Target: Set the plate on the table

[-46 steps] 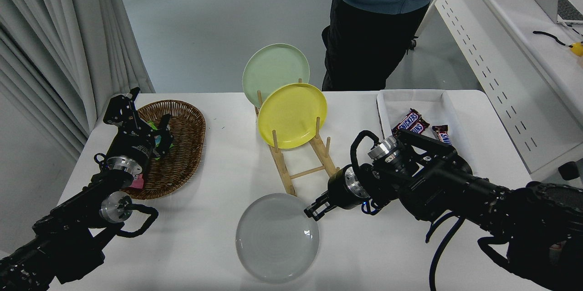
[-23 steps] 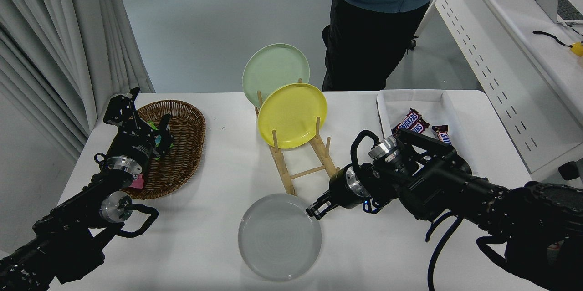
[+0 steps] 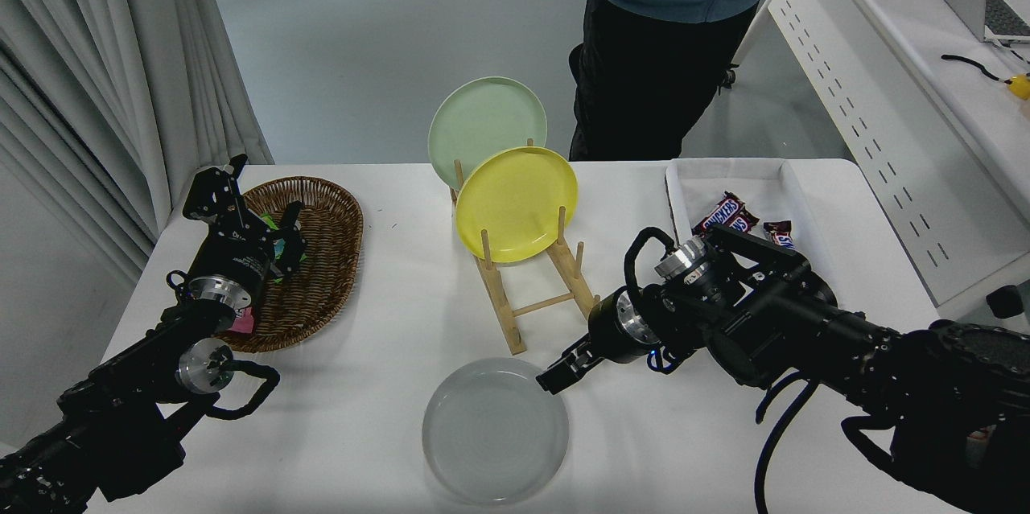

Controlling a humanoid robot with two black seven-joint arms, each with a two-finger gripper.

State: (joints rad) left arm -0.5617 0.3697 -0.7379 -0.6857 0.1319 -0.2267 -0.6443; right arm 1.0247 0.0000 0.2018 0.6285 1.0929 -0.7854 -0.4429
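The light-grey plate [image 3: 495, 429] lies nearly flat, low over the white table [image 3: 386, 337] near its front edge, in front of the wooden rack. My right gripper [image 3: 554, 377] reaches in from the right and is shut on the plate's far right rim. Whether the plate rests fully on the table I cannot tell. My left gripper [image 3: 241, 208] stays parked at the left over the wicker basket, its fingers apart and empty.
A wooden rack [image 3: 535, 289] holds a yellow plate [image 3: 515, 202] and a pale green plate [image 3: 485, 124] upright. A wicker basket [image 3: 322, 257] is at the left and a white tray [image 3: 728, 176] with candy bars at the right. A person [image 3: 668, 39] stands at the far side.
My right gripper has lowered the plate and brought it slightly nearer the table's front edge; the plate has tipped from tilted to nearly flat. The left arm has not moved.
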